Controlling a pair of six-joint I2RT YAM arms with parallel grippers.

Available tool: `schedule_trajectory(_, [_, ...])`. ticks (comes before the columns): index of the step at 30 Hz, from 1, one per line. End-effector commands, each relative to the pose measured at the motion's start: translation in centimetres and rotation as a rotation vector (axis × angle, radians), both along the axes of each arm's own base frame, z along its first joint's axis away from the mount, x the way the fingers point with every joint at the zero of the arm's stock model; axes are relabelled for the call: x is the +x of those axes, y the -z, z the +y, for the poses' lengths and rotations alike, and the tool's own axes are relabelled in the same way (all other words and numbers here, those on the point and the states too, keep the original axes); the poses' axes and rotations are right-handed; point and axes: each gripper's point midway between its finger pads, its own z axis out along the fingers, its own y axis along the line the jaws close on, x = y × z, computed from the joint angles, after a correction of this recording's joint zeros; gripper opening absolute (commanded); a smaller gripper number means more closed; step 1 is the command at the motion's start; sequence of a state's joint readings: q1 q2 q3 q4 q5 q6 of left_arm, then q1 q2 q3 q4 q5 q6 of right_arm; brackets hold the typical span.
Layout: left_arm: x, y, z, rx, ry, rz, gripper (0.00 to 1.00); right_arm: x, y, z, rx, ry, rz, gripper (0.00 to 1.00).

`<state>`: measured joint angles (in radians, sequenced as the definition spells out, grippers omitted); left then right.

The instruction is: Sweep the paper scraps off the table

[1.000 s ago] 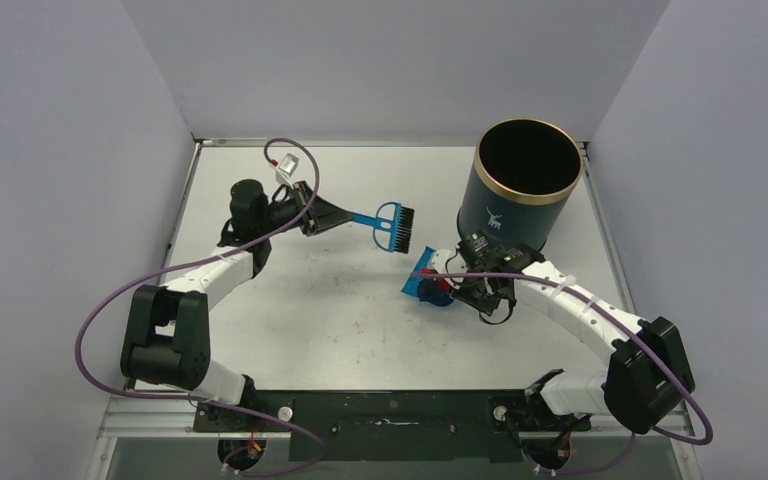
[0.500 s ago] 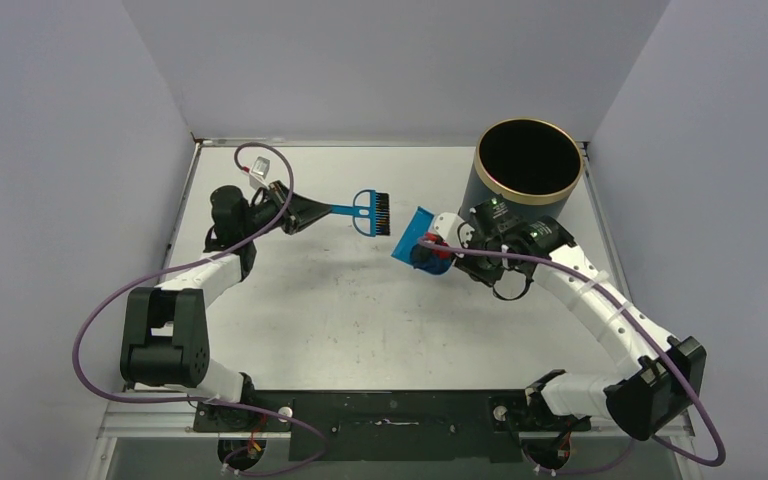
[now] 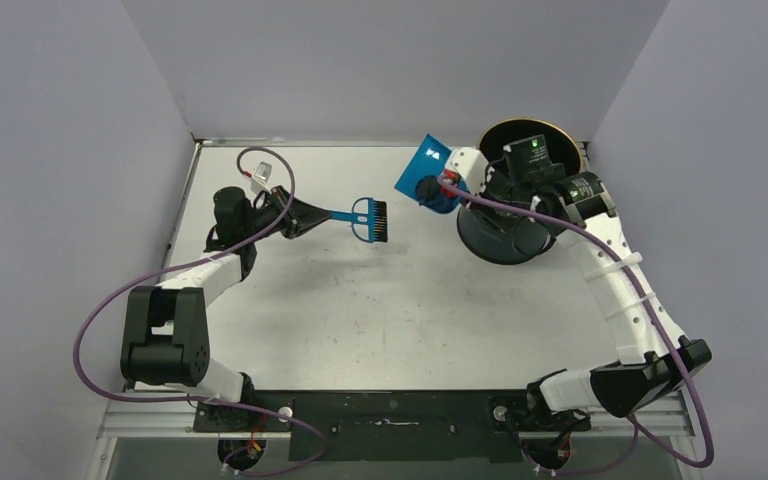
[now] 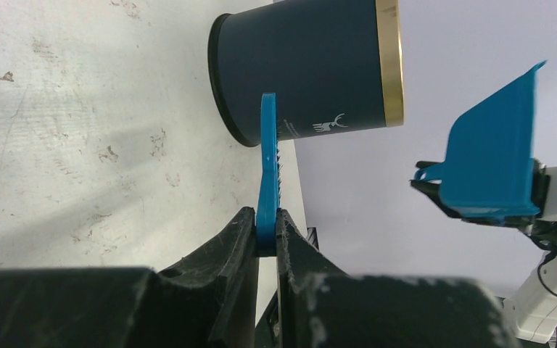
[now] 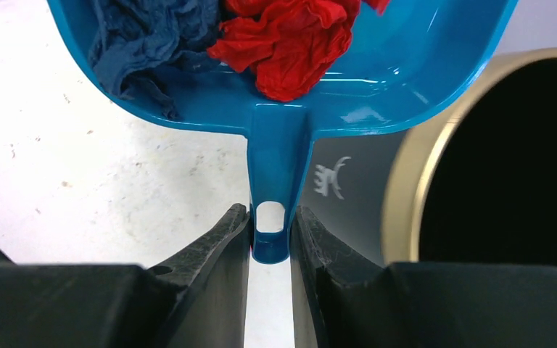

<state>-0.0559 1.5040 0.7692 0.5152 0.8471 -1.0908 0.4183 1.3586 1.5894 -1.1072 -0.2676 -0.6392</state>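
Red (image 5: pixel 290 43) and dark blue (image 5: pixel 149 40) paper scraps lie inside the blue dustpan (image 5: pixel 279 109). My right gripper (image 5: pixel 270 225) is shut on the dustpan's handle and holds the dustpan (image 3: pixel 426 172) high, just left of the dark bin's mouth (image 3: pixel 528 150). The dustpan also shows in the left wrist view (image 4: pixel 494 159). My left gripper (image 4: pixel 266 228) is shut on the blue hand brush (image 4: pixel 268 156) and holds the brush (image 3: pixel 370 217) above the white table (image 3: pixel 360 300) at the back left. No loose scraps show on the table.
A tall dark blue bin with a gold rim (image 4: pixel 312 65) stands at the back right of the table, partly hidden by my right arm (image 3: pixel 610 270). Grey walls enclose the table on three sides. The tabletop has faint scuff marks.
My right gripper has lifted the dustpan with the scraps from the table up and back to beside the bin's mouth. The left gripper with the brush drew slightly left, then held still.
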Motion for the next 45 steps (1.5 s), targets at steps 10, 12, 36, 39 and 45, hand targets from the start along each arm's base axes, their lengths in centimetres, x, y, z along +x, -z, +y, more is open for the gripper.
schedule_trajectory(10, [0.0, -1.1, -1.3, 0.074, 0.034, -0.059, 0.0, 2.8, -5.9, -5.8, 0.019, 0.213, -0.071, 0.05])
schedule_trajectory(12, [-0.3, -1.0, -1.7, 0.094, 0.047, -0.058, 0.0, 3.1, -6.3, -7.5, -0.015, 0.27, -0.098, 0.05])
schedule_trajectory(36, [-2.9, -1.6, -4.8, 0.228, 0.149, -0.113, 0.0, 6.0, -10.8, -25.1, -0.877, 0.68, -0.158, 0.05])
schedule_trajectory(39, [-3.0, -1.8, -4.8, 0.227, 0.147, -0.12, 0.0, 6.2, -11.4, -25.3, -1.046, 0.662, -0.176, 0.06])
schedule_trajectory(45, [-3.4, -2.2, -5.1, 0.226, 0.155, -0.132, 0.0, 6.0, -13.8, -23.6, -1.274, 0.639, -0.338, 0.09])
